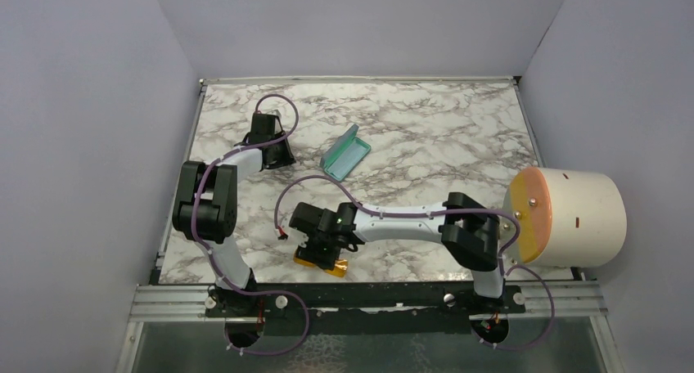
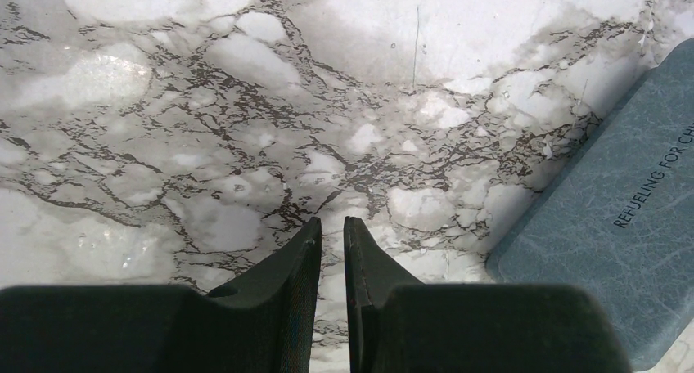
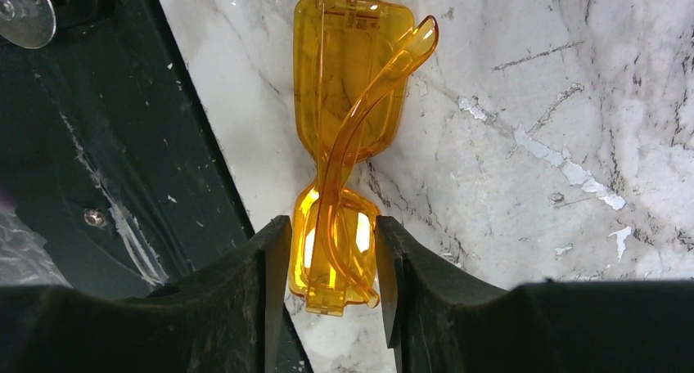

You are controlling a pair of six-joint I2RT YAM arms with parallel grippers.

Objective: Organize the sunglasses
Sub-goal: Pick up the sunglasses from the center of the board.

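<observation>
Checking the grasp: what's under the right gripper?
The folded sunglasses lie on the marble table, one lens between the right gripper fingers. From above, the gripper covers most of them; only an amber edge shows. Actual finger contact isn't clear.

Sunglasses (image 3: pixel 348 136): folded, translucent orange-amber frame and lenses, temples crossed over lenses, lying flat at near edge of desk (image 3: pixel 573 103).

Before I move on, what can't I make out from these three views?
- Sunglasses: top view, mostly hidden under the right gripper; wrist view, near end sits between the fingers.
- Case: left wrist view, cut off by the right edge; its print breaks off.
- Left gripper: top view, fingertips small and dark at the right end of its body.
</observation>
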